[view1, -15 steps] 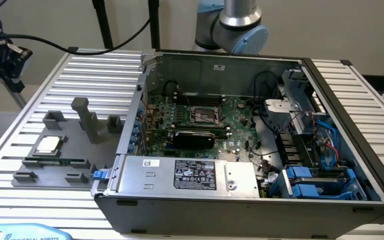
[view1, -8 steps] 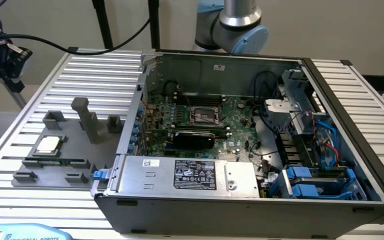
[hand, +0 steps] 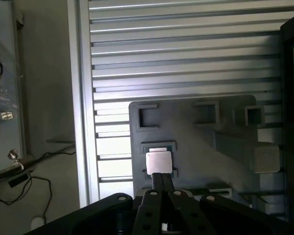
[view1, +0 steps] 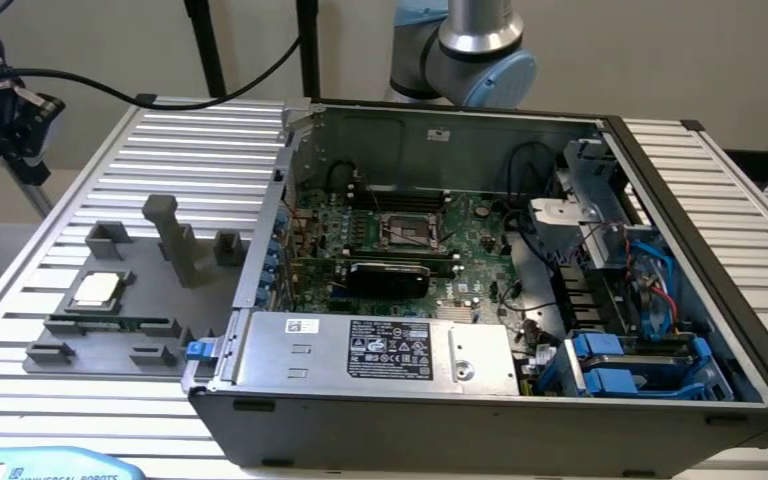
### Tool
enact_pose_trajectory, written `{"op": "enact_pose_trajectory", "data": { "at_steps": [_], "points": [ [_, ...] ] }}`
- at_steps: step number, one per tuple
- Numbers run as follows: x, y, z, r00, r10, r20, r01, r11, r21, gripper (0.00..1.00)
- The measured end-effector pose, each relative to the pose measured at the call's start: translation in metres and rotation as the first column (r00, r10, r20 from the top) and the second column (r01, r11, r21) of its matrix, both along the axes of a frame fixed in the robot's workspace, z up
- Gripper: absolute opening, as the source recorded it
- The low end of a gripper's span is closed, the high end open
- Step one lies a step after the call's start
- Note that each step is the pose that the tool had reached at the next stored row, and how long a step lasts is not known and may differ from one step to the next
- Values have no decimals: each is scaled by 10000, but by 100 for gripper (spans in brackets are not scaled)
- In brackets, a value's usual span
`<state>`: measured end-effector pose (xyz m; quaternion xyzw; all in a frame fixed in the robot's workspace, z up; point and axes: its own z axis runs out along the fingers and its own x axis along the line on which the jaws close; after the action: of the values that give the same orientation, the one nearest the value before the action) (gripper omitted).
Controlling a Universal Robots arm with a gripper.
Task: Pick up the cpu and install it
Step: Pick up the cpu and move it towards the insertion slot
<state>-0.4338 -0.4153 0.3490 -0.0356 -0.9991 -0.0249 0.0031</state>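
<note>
In the exterior view the cpu [view1: 97,290] lies flat in a recess of the grey tray [view1: 144,335], to the exterior view's left of the open computer case [view1: 491,425] and well apart from the motherboard socket [view1: 411,232]. In the wrist view the gripper [hand: 161,178] has its fingers pressed together on nothing, tips aimed at the cpu's [hand: 159,160] near edge. The chip looks light, stiff and thin, with a slick metal top and probably delicate contacts underneath, so it is best pinched by two opposite rim edges.
</note>
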Motion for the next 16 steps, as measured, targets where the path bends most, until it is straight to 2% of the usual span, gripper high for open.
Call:
{"op": "enact_pose_trajectory", "data": {
  "at_steps": [3, 4, 6, 7, 9, 12, 13, 16],
  "points": [
    [0, 0, 0, 10000, 0, 0, 0, 10000, 0, 30],
    [0, 0, 0, 10000, 0, 0, 0, 10000, 0, 30],
    [0, 0, -1, 10000, 0, 1, 0, 10000, 1, 42],
    [0, 0, 0, 10000, 0, 0, 0, 10000, 0, 42],
    [0, 0, 0, 10000, 0, -1, 0, 10000, 0, 53],
    [0, 0, -19, 10000, 0, 1, 0, 10000, 1, 59],
    [0, 0, -37, 10000, 0, 1, 0, 10000, 0, 65],
    [0, -10, -90, 10000, 1, 0, -1, 10000, 0, 65]
  ]
}}
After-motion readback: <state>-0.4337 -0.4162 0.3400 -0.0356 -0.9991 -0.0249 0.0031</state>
